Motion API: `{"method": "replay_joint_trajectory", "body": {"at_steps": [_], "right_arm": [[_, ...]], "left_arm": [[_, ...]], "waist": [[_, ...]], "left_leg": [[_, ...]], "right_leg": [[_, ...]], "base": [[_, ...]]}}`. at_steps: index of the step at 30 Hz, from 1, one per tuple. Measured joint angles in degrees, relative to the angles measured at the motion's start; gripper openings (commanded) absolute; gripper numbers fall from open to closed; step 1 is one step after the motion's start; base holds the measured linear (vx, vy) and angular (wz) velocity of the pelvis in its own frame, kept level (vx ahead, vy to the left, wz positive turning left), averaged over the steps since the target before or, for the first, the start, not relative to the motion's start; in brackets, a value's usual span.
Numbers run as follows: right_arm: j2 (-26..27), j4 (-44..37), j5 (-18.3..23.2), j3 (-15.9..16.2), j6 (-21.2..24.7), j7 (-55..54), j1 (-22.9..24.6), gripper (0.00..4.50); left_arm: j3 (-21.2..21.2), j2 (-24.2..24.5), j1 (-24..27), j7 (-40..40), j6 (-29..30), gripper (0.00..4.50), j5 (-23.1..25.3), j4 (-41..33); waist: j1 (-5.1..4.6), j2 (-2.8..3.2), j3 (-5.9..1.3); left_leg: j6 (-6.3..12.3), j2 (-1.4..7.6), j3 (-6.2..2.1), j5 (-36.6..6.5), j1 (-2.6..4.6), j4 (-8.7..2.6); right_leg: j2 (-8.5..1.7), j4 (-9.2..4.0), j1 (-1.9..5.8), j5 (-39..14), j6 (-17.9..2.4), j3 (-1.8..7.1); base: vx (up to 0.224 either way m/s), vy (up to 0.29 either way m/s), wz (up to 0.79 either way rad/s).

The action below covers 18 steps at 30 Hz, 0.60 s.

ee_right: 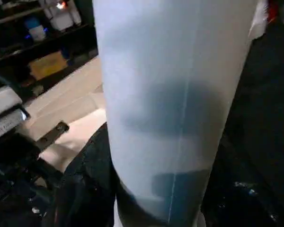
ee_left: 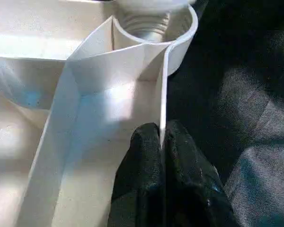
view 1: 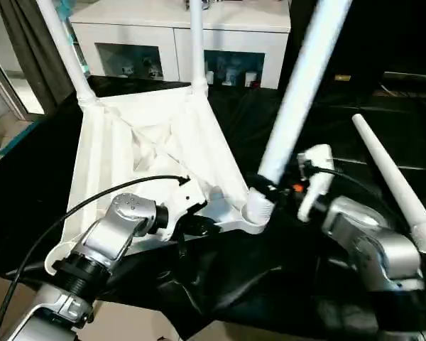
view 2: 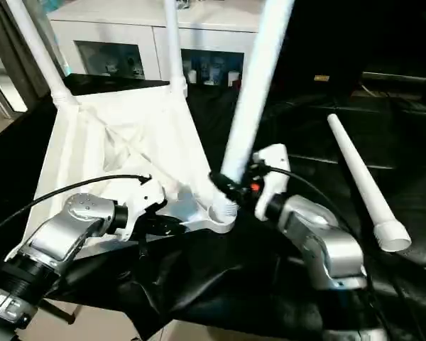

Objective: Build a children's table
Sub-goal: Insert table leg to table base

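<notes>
The children's table lies upside down on a black cloth, its white ribbed top (view 1: 149, 142) facing up. Two white legs (view 1: 64, 50) (view 1: 196, 42) stand in the far corner sockets. A third leg (view 1: 298, 92) leans in the near right socket (view 1: 255, 211), its threaded end (ee_left: 146, 23) inside the socket. My right gripper (view 1: 270, 186) is shut on this leg (ee_right: 175, 94) just above the socket. My left gripper (ee_left: 161, 135) is shut on the top's thin rim wall (ee_left: 164, 85) beside that socket. A fourth leg (view 1: 394, 181) lies loose on the cloth to the right.
A white cabinet with glass doors (view 1: 177, 32) stands behind the table. The black cloth (view 1: 270, 284) covers the work surface and hangs over its near edge. A black cable (view 1: 92, 202) runs along my left forearm.
</notes>
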Motion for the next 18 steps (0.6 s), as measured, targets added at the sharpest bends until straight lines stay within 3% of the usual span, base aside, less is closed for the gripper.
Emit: {"method": "replay_joint_trajectory", "body": {"at_steps": [8, 18], "right_arm": [[-0.3, 3.3, -2.3, 2.0, -1.1, 1.2, -1.7, 1.89], [0.7, 6.9, -3.5, 2.7, -2.4, 1.3, -4.1, 1.89]], "left_arm": [[0.2, -0.1, 0.5, 0.1, -1.2, 0.00, 0.1, 0.2], [0.8, 0.0, 0.9, 0.4, -1.5, 0.00, 0.1, 0.2]], "waist": [[-0.05, -0.02, 0.01], [-0.87, -0.02, 0.01]], "left_leg": [[-0.02, 0.01, 0.04, 0.0, -0.01, -0.02], [-0.19, 0.01, 0.06, 0.0, 0.00, -0.02]], "right_leg": [[-0.01, 0.02, 0.01, 0.0, 0.0, 0.01], [-0.01, 0.07, 0.01, 0.0, 0.0, 0.02]], "base": [[0.000, 0.000, 0.00], [0.000, 0.000, 0.00]]}}
